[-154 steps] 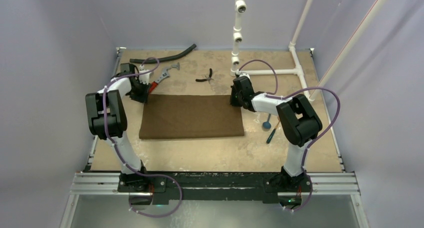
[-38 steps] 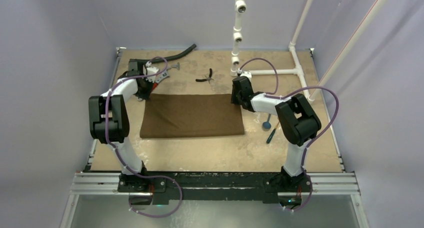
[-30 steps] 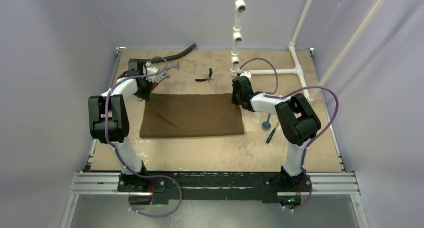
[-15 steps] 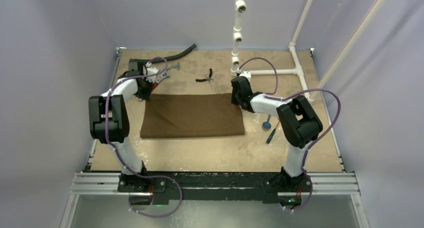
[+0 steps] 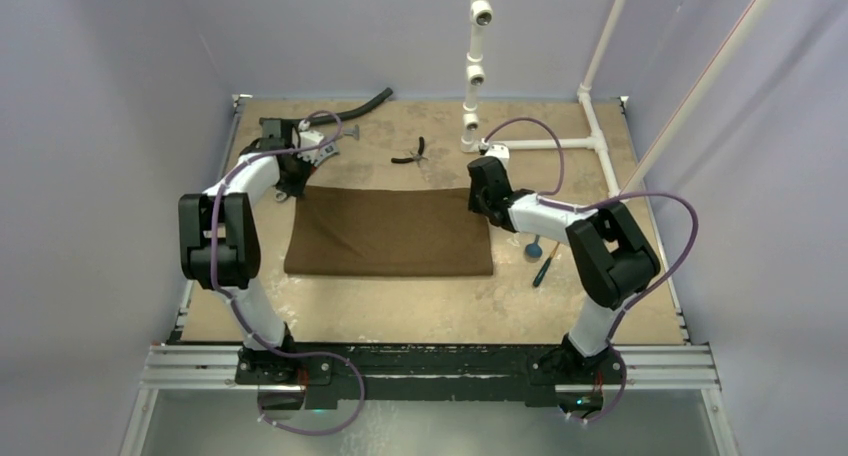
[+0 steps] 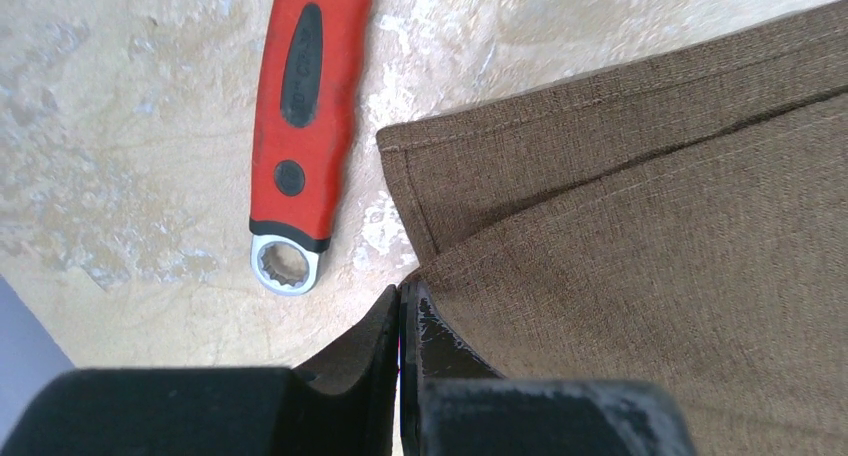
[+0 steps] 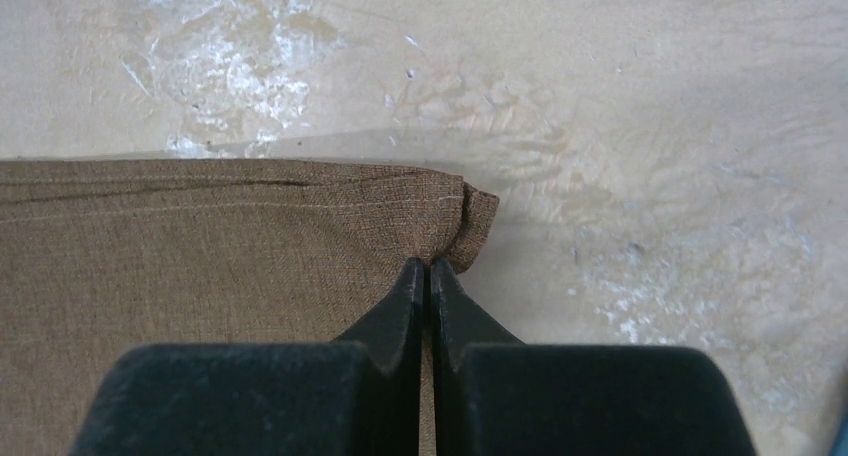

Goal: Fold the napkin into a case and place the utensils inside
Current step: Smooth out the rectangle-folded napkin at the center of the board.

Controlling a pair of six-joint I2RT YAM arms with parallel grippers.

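Two grippers: each is at one far corner of the napkin [image 5: 390,231], with its fingers pressed together.
Left gripper [image 6: 400,291]: the jaws are closed to a hairline seam, and the tips pinch the far-left corner of the cloth's upper layer.
Layers, left corner: the cloth is doubled here. A stitched lower corner pokes out past the upper one, flat on the table [image 5: 420,311].
Right gripper [image 7: 428,266]: the jaws are closed with no visible gap. The tips nip the far-right corner, which is bunched into a small puckered lump.
Napkin position: it lies mid-table as a wide dark-brown rectangle, flat apart from the pinched corners. Its long edges run left to right between the two arms.
Fold line, right side: thin parallel creases run along the far edge in the right wrist view.
Utensils: the spoon with the blue bowl [image 5: 534,245] and a dark, thin piece [image 5: 545,266] lie on bare table just right of the napkin's right edge. They are close together and not on the cloth. The right arm partly overhangs them.
Wrench [image 6: 297,106]: red handle, ring end toward the wrist camera. It sits beside the far-left napkin corner without touching it.
Pliers [image 5: 410,154]: small and black, beyond the napkin's far edge and apart from it.
Hose [image 5: 345,111]: black, near the table's far-left edge.
Pipe frame [image 5: 475,71]: white, standing at the far right of the table.
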